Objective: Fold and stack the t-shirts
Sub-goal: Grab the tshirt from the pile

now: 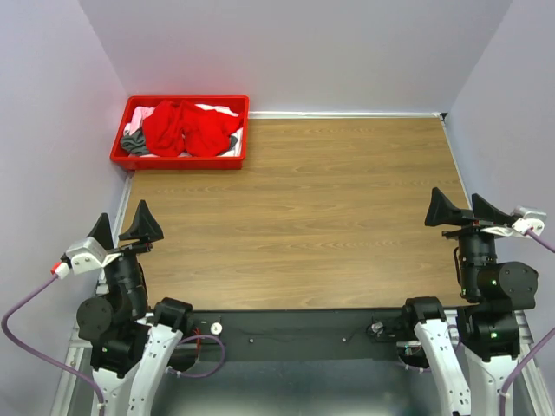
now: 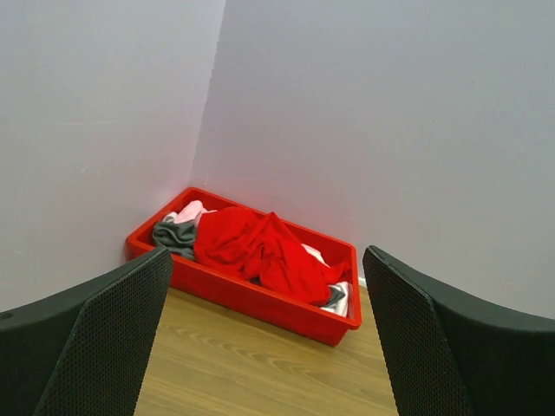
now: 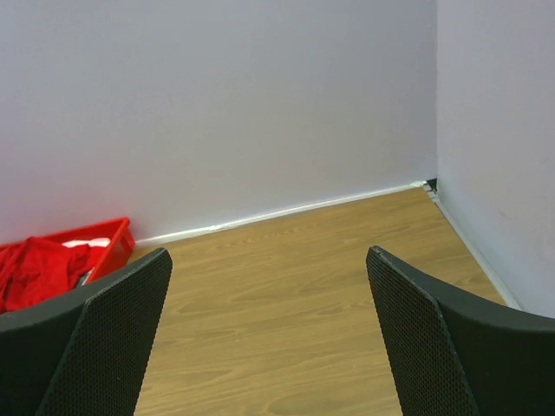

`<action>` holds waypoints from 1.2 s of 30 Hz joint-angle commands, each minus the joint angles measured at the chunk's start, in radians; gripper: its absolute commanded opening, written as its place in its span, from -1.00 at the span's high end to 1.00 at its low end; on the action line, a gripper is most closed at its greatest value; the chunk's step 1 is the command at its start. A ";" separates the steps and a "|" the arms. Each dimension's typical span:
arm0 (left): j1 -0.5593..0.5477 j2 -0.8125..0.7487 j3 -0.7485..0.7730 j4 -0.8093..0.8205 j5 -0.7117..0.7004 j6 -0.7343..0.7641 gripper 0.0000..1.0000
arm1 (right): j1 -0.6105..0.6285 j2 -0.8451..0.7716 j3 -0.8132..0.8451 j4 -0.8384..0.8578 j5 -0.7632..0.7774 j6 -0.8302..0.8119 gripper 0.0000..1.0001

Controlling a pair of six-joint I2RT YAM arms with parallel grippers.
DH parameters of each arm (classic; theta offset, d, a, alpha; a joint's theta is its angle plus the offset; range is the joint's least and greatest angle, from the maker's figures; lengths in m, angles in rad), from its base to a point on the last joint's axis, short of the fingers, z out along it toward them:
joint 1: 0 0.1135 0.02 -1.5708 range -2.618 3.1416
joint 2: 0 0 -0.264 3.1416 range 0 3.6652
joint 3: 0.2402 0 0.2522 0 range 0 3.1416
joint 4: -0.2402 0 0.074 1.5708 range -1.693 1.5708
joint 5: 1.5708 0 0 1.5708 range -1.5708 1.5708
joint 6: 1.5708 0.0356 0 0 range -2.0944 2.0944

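Left hand [image 1: 122, 218], right hand [image 1: 457, 202] both spread wide, empty; t-shirts [image 1: 186, 128] heaped in tray [image 1: 178, 162], far-left corner, well apart.

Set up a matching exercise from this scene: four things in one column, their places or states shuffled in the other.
1 red t-shirt
2 grey t-shirt
3 tray
4 right gripper

A open, over the near right of the table
B in the table's far left corner
C heaped across the tray's middle
D bunched at the tray's left end

Pairs: 1-C, 2-D, 3-B, 4-A
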 commanded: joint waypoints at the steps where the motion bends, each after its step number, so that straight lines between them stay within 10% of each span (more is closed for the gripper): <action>1: 0.007 -0.006 -0.006 -0.010 -0.009 -0.028 -0.97 | -0.002 -0.002 -0.020 0.020 -0.021 -0.007 -1.00; 13: 0.007 0.206 -0.018 0.072 0.043 -0.065 -0.97 | 0.001 0.012 -0.135 0.031 -0.079 0.086 -1.00; 36: 0.183 1.689 0.778 0.008 0.140 -0.113 -0.80 | 0.068 -0.017 -0.270 0.042 -0.082 0.203 -1.00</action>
